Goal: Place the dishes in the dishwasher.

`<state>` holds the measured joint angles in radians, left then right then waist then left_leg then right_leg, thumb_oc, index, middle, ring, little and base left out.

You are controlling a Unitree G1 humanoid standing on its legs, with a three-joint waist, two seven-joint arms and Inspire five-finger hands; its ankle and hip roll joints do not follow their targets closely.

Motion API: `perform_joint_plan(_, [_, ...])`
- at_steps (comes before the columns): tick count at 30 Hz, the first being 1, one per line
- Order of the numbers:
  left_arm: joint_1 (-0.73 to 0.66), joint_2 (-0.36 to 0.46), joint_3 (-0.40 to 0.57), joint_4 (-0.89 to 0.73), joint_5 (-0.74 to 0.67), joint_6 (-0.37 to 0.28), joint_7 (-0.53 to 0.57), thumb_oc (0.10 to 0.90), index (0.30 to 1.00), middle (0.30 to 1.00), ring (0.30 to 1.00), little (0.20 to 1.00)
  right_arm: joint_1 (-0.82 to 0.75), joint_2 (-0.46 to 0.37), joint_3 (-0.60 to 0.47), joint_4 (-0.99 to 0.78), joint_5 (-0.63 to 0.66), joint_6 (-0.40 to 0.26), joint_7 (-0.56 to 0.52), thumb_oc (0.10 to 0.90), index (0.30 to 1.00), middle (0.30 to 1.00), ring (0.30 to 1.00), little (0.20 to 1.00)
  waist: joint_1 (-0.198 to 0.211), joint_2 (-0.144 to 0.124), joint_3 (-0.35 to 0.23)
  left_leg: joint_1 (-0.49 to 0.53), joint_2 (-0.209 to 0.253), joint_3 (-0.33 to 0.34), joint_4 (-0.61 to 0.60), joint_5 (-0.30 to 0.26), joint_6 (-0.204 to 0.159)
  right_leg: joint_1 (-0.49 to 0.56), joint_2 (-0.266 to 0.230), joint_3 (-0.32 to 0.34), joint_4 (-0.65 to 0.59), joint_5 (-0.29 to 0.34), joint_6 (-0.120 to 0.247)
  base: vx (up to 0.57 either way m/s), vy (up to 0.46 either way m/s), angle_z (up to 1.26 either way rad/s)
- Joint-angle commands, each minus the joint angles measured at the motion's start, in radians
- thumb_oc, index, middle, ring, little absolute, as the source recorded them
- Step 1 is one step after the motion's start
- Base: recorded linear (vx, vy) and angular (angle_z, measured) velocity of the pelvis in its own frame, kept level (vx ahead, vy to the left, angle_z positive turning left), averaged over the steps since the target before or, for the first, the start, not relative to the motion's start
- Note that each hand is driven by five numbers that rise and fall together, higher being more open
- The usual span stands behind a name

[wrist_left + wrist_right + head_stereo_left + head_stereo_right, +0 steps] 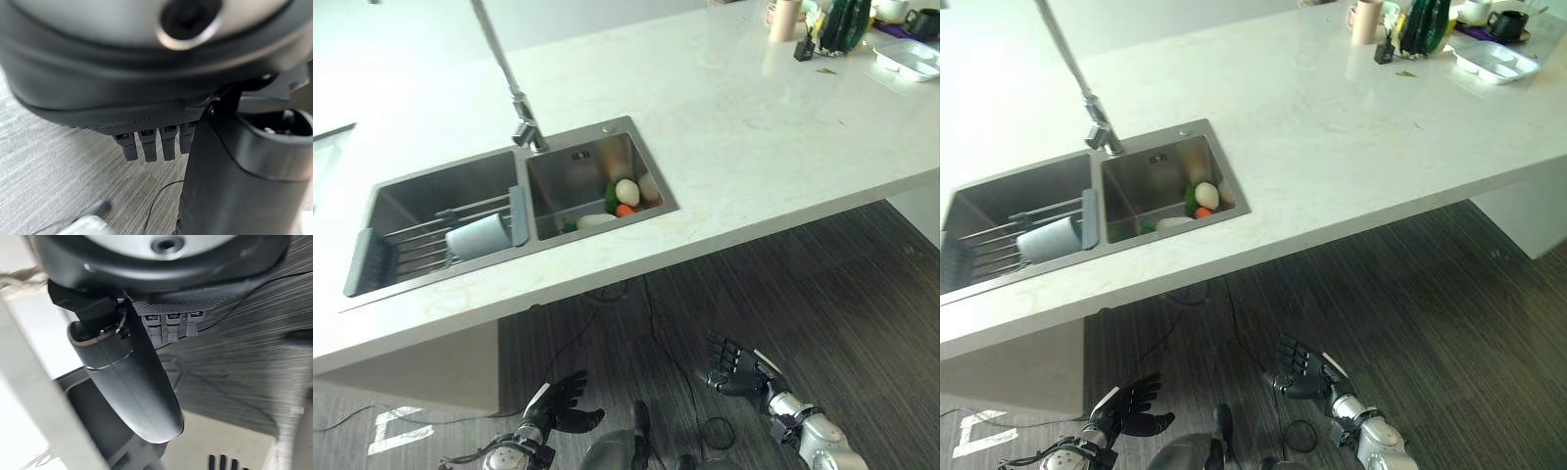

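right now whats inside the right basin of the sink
The right basin holds a white egg-shaped item, something orange, something green and a pale piece. The front wall hides whatever lies beneath them.

Each dark, matte-black hand, the left hand (558, 401) and the right hand (736, 364), ended a silver-grey arm with ringed metal wrist segments. A white strip lined the left hand's outer edge. Short, blocky black fingers (149, 147) sat in a row.

You see both hands hanging low over the dark floor (1449, 294), left hand (1126, 403) at seven o'clock, right hand (1301, 370) at five, fingers relaxed. The sink (1151, 157) at ten o'clock holds a cup (1048, 240) and vegetables (1203, 199).
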<state>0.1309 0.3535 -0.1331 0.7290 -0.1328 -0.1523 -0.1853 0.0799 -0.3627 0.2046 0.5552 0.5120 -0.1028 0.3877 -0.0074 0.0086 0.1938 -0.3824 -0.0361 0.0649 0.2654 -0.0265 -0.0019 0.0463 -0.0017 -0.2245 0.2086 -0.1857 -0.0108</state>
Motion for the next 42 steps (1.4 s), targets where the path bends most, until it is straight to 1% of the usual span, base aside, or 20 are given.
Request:
perform_joint_plan(1, [-0.009, 0.004, 0.023, -0.032, 0.013, -0.039, 0.008, 0.800, 0.900, 0.900, 0.900, 0.900, -0.038, -0.007, -0.025, -0.089, -0.001, -0.082, -0.006, 0.800, 0.900, 0.900, 0.900, 0.900, 0.037, 0.024, -0.001, 0.156, 0.066, 0.041, 0.035, -0.106, -0.037, -0.103, -0.100, 0.017, 0.091, -0.049, 0.101, 0.14, 0.175, -0.51])
perform_joint_plan(5, [-0.031, 0.003, 0.026, 0.044, 0.038, -0.042, 0.005, 0.800, 0.900, 0.900, 0.900, 0.900, -0.015, 0.001, -0.046, -0.051, -0.007, -0.080, -0.021, 0.800, 0.900, 0.900, 0.900, 0.900, 0.016, 0.034, -0.016, 0.181, 0.081, 0.054, 0.035, -0.144, -0.032, -0.098, -0.113, -0.017, 0.091, -0.046, 0.109, 0.11, 0.186, -0.04])
perform_joint_plan(9, [-0.041, 0.018, 0.024, 0.089, 0.022, -0.058, 0.016, 0.800, 0.900, 0.900, 0.900, 0.900, 0.000, 0.008, -0.068, -0.011, 0.003, -0.085, -0.015, 0.800, 0.900, 0.900, 0.900, 0.900, 0.005, 0.040, -0.024, 0.192, 0.065, 0.048, 0.035, -0.172, -0.017, -0.109, -0.125, -0.021, 0.091, -0.037, 0.122, 0.07, 0.315, 0.31])
perform_joint_plan(10, [-0.065, 0.017, -0.012, 0.239, -0.006, 0.009, 0.013, 0.800, 0.900, 0.900, 0.900, 0.900, -0.071, 0.017, -0.048, 0.077, -0.045, -0.061, -0.040, 0.800, 0.900, 0.900, 0.900, 0.900, 0.007, 0.037, 0.003, 0.231, -0.016, -0.013, 0.035, -0.229, 0.070, -0.185, -0.079, -0.007, 0.235, 0.105, 0.163, 0.26, 0.208, 0.48])
perform_joint_plan(11, [-0.079, -0.006, -0.009, 0.355, 0.029, 0.002, 0.044, 0.800, 0.900, 0.900, 0.900, 0.900, -0.066, 0.002, -0.072, 0.236, -0.057, -0.110, -0.035, 0.800, 0.900, 0.900, 0.900, 0.900, 0.007, 0.003, 0.011, 0.281, -0.018, 0.043, 0.035, -0.213, 0.038, -0.140, -0.091, 0.002, 0.091, 0.011, 0.124, 0.26, 0.159, 0.47])
perform_joint_plan(12, [-0.081, -0.006, -0.012, 0.356, 0.040, 0.001, 0.039, 0.800, 0.900, 0.900, 0.900, 0.900, -0.062, 0.001, -0.077, 0.239, -0.052, -0.113, -0.043, 0.800, 0.900, 0.900, 0.900, 0.900, 0.003, 0.002, 0.009, 0.280, -0.006, 0.072, 0.035, -0.208, 0.033, -0.138, -0.096, -0.008, 0.091, 0.008, 0.122, 0.12, -0.382, 0.84])
perform_joint_plan(13, [-0.088, -0.008, -0.022, 0.354, 0.061, 0.006, 0.028, 0.800, 0.900, 0.900, 0.900, 0.900, -0.053, -0.004, -0.090, 0.246, -0.039, -0.116, -0.070, 0.800, 0.900, 0.900, 0.900, 0.900, -0.007, 0.000, 0.010, 0.287, 0.031, 0.147, 0.035, -0.197, 0.016, -0.128, -0.112, -0.036, 0.091, -0.002, 0.119, -0.03, 0.072, 1.14])
perform_joint_plan(14, [-0.092, -0.014, -0.029, 0.348, 0.064, 0.017, 0.026, 0.800, 0.900, 0.900, 0.900, 0.900, -0.051, -0.010, -0.098, 0.247, -0.022, -0.115, -0.095, 0.800, 0.900, 0.900, 0.900, 0.900, -0.013, -0.002, 0.019, 0.294, 0.055, 0.174, 0.035, -0.185, -0.001, -0.116, -0.124, -0.046, 0.091, -0.009, 0.116, -0.01, 0.251, 2.81])
perform_joint_plan(15, [-0.088, -0.031, -0.034, 0.353, 0.047, 0.022, 0.041, 0.800, 0.900, 0.900, 0.900, 0.900, -0.059, -0.020, -0.106, 0.267, 0.007, -0.115, -0.118, 0.800, 0.900, 0.900, 0.900, 0.900, -0.003, -0.002, 0.023, 0.273, 0.064, 0.098, 0.035, -0.168, -0.019, -0.117, -0.132, -0.013, 0.091, -0.013, 0.110, 0.00, 0.338, 2.29])
perform_joint_plan(17, [-0.083, -0.040, -0.011, 0.367, 0.035, 0.014, 0.043, 0.800, 0.900, 0.900, 0.900, 0.900, -0.068, -0.033, -0.119, 0.303, 0.008, -0.125, -0.103, 0.800, 0.900, 0.900, 0.900, 0.900, 0.006, 0.009, 0.013, 0.247, 0.102, 0.021, 0.035, -0.164, -0.039, -0.120, -0.136, 0.007, 0.091, -0.026, 0.106, 0.02, 0.452, 0.47])
perform_joint_plan(20, [-0.104, -0.030, -0.010, 0.378, 0.050, 0.011, 0.020, 0.800, 0.900, 0.900, 0.900, 0.900, -0.049, -0.033, -0.139, 0.306, 0.013, -0.126, -0.115, 0.800, 0.900, 0.900, 0.900, 0.900, -0.018, 0.028, 0.012, 0.238, 0.139, 0.050, 0.035, -0.170, -0.049, -0.102, -0.149, -0.028, 0.091, -0.036, 0.103, 0.05, 0.304, -0.02])
perform_joint_plan(22, [-0.118, -0.007, 0.005, 0.383, 0.059, 0.008, 0.031, 0.800, 0.900, 0.900, 0.900, 0.900, -0.025, -0.014, -0.162, 0.349, 0.041, -0.154, -0.075, 0.800, 0.900, 0.900, 0.900, 0.900, -0.033, 0.036, 0.016, 0.255, 0.125, 0.040, 0.035, -0.190, -0.028, -0.092, -0.167, -0.027, 0.091, -0.015, 0.121, 0.09, 0.310, 0.58])
perform_joint_plan(24, [-0.114, 0.006, 0.013, 0.385, 0.044, -0.001, 0.037, 0.800, 0.900, 0.900, 0.900, 0.900, -0.022, -0.002, -0.168, 0.365, 0.012, -0.165, -0.051, 0.800, 0.900, 0.900, 0.900, 0.900, -0.035, 0.038, 0.012, 0.264, 0.118, 0.043, 0.035, -0.205, -0.019, -0.098, -0.184, -0.023, 0.091, 0.003, 0.139, 0.04, 0.134, 0.11])
perform_joint_plan(27, [-0.106, 0.021, 0.021, 0.411, 0.041, -0.028, 0.039, 0.800, 0.900, 0.900, 0.900, 0.900, -0.026, 0.024, -0.167, 0.415, -0.005, -0.193, -0.035, 0.800, 0.900, 0.900, 0.900, 0.900, -0.025, 0.028, -0.010, 0.261, 0.124, 0.079, 0.035, -0.227, -0.013, -0.118, -0.221, -0.024, 0.091, 0.012, 0.167, 0.01, 0.028, -0.26])
perform_joint_plan(30, [-0.106, 0.013, 0.012, 0.423, 0.026, -0.033, 0.037, 0.800, 0.900, 0.900, 0.900, 0.900, -0.036, 0.031, -0.165, 0.433, -0.032, -0.197, -0.038, 0.800, 0.900, 0.900, 0.900, 0.900, -0.017, 0.017, -0.021, 0.267, 0.128, 0.105, 0.035, -0.234, -0.014, -0.121, -0.235, -0.022, 0.091, 0.002, 0.176, 0.00, -0.023, -0.22])
perform_joint_plan(33, [-0.099, -0.015, 0.005, 0.427, 0.014, 0.004, 0.065, 0.800, 0.900, 0.900, 0.900, 0.900, -0.043, 0.028, -0.171, 0.476, -0.042, -0.187, -0.062, 0.800, 0.900, 0.900, 0.900, 0.900, -0.003, 0.008, -0.034, 0.276, 0.136, 0.125, 0.035, -0.238, -0.022, -0.111, -0.252, -0.030, 0.091, -0.011, 0.178, 0.02, -0.068, -0.09])
perform_joint_plan(35, [-0.090, -0.013, 0.049, 0.440, -0.074, 0.051, 0.142, 0.800, 0.900, 0.900, 0.900, 0.900, -0.045, 0.018, -0.190, 0.503, -0.040, -0.179, -0.058, 0.800, 0.900, 0.900, 0.900, 0.900, 0.003, 0.011, -0.040, 0.281, 0.142, 0.132, 0.035, -0.238, -0.032, -0.111, -0.267, -0.036, 0.091, -0.013, 0.181, 0.02, -0.052, 0.03])
perform_joint_plan(37, [-0.067, 0.010, 0.180, 0.470, -0.219, 0.080, 0.239, 0.800, 0.900, 0.900, 0.900, 0.900, -0.040, 0.011, -0.220, 0.529, -0.049, -0.189, -0.049, 0.800, 0.900, 0.900, 0.900, 0.900, 0.012, 0.021, -0.045, 0.282, 0.144, 0.128, 0.035, -0.232, -0.041, -0.110, -0.275, -0.041, 0.091, -0.016, 0.180, 0.03, 0.011, -0.03])
perform_joint_plan(39, [-0.042, 0.056, 0.302, 0.515, -0.333, 0.002, 0.333, 0.800, 0.900, 0.900, 0.900, 0.900, -0.042, -0.005, -0.238, 0.552, -0.055, -0.192, -0.041, 0.800, 0.900, 0.900, 0.900, 0.900, 0.019, 0.028, -0.049, 0.280, 0.145, 0.121, 0.035, -0.228, -0.046, -0.109, -0.280, -0.042, 0.091, -0.020, 0.179, 0.03, 0.044, 0.01])
perform_joint_plan(42, [-0.008, 0.120, 0.406, 0.512, -0.343, -0.088, 0.399, 0.800, 0.900, 0.900, 0.900, 0.900, -0.041, -0.020, -0.252, 0.566, -0.055, -0.192, -0.039, 0.800, 0.900, 0.900, 0.900, 0.900, 0.030, 0.035, -0.052, 0.279, 0.146, 0.115, 0.035, -0.225, -0.052, -0.108, -0.284, -0.048, 0.091, -0.024, 0.178, 0.00, 0.012, 0.01])
